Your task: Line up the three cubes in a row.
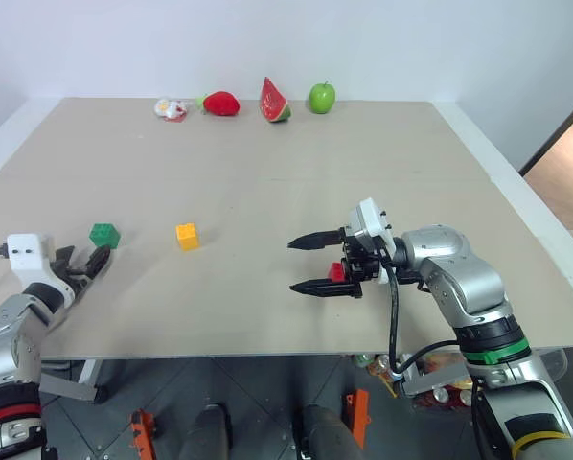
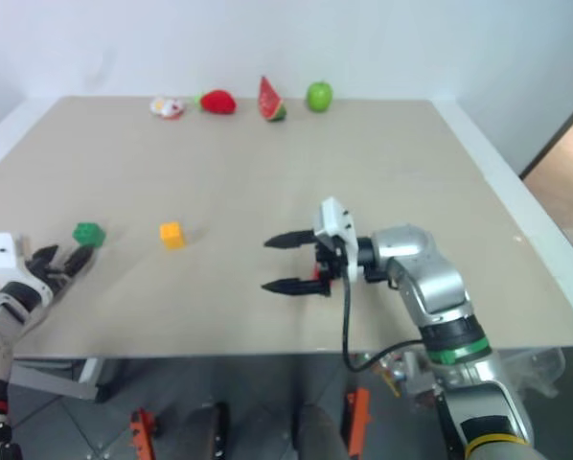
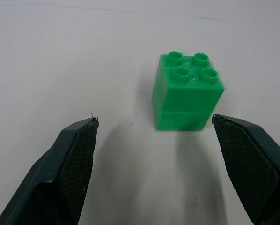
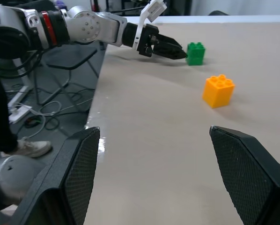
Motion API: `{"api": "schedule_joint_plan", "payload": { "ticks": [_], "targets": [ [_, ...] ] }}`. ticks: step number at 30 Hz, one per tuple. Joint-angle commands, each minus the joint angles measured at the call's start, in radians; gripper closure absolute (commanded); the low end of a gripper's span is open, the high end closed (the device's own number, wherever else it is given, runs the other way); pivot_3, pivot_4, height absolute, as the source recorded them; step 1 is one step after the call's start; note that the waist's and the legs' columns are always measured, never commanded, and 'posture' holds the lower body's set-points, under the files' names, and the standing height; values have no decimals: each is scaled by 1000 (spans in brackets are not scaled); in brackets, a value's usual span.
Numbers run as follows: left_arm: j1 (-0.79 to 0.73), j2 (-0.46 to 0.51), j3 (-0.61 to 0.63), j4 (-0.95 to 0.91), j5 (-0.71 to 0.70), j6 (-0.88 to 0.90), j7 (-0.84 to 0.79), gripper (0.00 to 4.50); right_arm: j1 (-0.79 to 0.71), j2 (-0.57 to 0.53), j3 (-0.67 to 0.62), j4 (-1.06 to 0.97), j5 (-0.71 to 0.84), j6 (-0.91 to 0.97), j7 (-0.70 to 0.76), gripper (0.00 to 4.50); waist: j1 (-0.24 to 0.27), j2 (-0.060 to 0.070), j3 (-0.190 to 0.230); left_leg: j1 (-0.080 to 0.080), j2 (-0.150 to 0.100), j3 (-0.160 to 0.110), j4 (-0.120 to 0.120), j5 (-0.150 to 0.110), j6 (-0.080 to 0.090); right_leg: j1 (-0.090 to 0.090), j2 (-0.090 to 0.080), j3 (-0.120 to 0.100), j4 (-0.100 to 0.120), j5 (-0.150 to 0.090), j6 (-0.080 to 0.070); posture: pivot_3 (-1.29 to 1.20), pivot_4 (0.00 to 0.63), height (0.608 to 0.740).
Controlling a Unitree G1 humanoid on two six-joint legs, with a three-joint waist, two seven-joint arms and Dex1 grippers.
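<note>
Beige and broad, the table carries the cubes near its front and toy fruit along its far edge. From the head camera, the left tool sits low at the table's left edge with its fingers spread, just short of the green cube. The yellow cube stands a little to the right of the green one. The right tool points leftward, jaws wide, holding nothing; the red cube shows just behind its fingers.

From the left wrist, both fingers stand apart, and the green cube rests upright on the table beyond them, nearer one fingertip, untouched.

From the right wrist, the wide-spread fingers frame bare table, yellow and green cubes farther off.
</note>
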Motion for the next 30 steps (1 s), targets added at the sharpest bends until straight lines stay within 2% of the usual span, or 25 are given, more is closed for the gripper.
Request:
{"api": "schedule_joint_plan", "payload": {
  "ticks": [1,9,16,19,24,30],
  "targets": [
    [-57,14,-19,43,20,-38,-15,464,-36,34,-52,-7,-6,-19,-95,621,0,0,0,0,0,0,0,0,0,0,0,0,0,0,0,0,150,740],
    [-141,3,-65,164,56,-90,-28,464,-63,80,-79,-14,15,8,-191,621,0,0,0,0,0,0,0,0,-1,0,0,0,0,2,2,0,150,740],
    [-187,3,-78,235,83,-126,-19,464,-66,91,-79,-14,11,5,-211,621,0,0,0,-1,0,0,0,1,0,0,1,1,0,4,7,0,150,740],
    [-197,-1,-76,251,83,-139,-19,1319,-66,92,-79,-12,10,4,-214,578,0,0,0,-1,0,-1,0,1,0,0,1,1,0,4,6,0,150,740],
    [-199,2,-85,242,84,-150,-29,3067,-72,89,-78,1,3,0,-215,578,0,0,0,-1,0,0,0,1,0,0,1,1,0,4,7,0,150,740],
    [-217,32,-116,194,99,-161,-74,3144,-75,72,-82,20,-6,-8,-206,578,0,0,0,-1,0,0,0,1,0,0,1,1,0,4,7,0,150,740]
  ]
}}
